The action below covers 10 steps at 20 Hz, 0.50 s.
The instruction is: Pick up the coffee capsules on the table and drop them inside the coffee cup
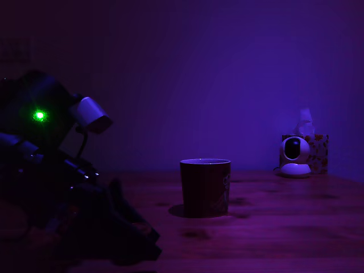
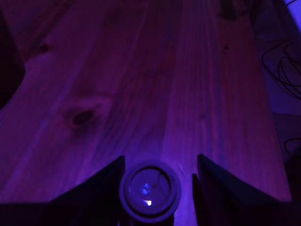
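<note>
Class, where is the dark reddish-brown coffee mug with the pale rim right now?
In the exterior view, the dark reddish-brown mug stands upright near the middle of the wooden table, between the dark robot arm at the view's left and the white rounded camera gadget at its right.

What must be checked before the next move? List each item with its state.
1. Capsule sits between the gripper's fingers: ok.
2. Fingers closed on the capsule: not ok, a gap shows beside one finger.
3. Mug upright on the table: ok.
4. White camera and tissue box away from the mug: ok, both stand farther back, toward the exterior view's right.
5. Second capsule located: cannot tell, neither view shows one.
</note>
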{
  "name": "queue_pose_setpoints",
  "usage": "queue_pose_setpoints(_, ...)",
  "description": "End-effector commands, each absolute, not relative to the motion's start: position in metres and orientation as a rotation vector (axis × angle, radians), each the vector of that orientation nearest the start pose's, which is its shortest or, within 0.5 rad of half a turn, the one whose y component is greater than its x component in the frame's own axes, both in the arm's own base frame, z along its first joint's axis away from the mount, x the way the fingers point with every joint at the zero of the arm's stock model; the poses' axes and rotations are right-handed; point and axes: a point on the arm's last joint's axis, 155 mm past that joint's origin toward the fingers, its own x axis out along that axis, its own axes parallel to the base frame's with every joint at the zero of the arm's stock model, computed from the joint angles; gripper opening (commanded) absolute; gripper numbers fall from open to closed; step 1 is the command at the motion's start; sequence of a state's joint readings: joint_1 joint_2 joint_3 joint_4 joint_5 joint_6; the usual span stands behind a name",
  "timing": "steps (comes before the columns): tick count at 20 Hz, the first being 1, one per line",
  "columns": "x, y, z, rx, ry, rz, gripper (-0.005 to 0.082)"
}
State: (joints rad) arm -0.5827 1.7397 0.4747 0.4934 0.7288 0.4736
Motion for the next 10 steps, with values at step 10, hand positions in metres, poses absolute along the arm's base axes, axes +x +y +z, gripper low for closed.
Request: queue_pose_setpoints(10,0.227,-0.284,-0.006,0.359,0.556,-1.34,0.0244)
